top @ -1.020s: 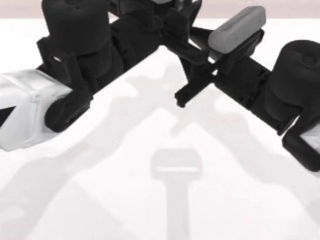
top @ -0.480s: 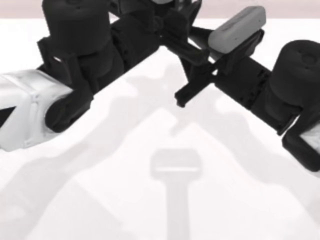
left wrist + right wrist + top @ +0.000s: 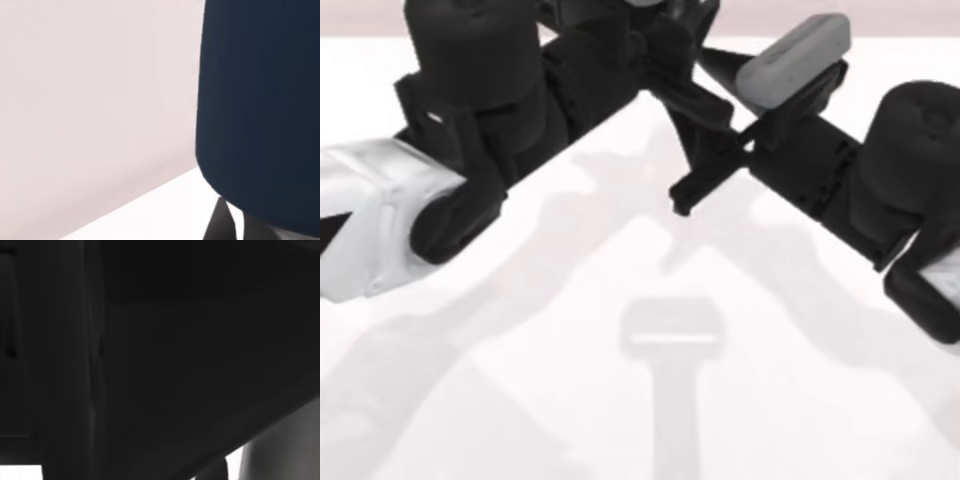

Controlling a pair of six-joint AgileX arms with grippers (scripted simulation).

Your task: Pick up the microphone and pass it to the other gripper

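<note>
The microphone (image 3: 260, 100) fills one side of the left wrist view, its dark-blue head very close and a sliver of grey handle (image 3: 302, 235) below it. My left gripper (image 3: 655, 45) is at the top centre of the top view, shut on the microphone, with one black finger (image 3: 220, 227) beside the head. The top view hides the microphone behind the arms. My right gripper (image 3: 692, 125), the other gripper, faces it from the right with its two pointed fingers spread open, its grey block (image 3: 792, 58) uppermost. The right wrist view is dark.
Both black-and-white arms crowd the top of the white table (image 3: 620, 420), the left arm (image 3: 470, 110) coming from the left and the right arm (image 3: 900, 180) from the right. Only their shadows lie on the table below.
My right gripper has stayed almost in place, and its upper finger now shows as a clear point. The left arm has barely moved.
</note>
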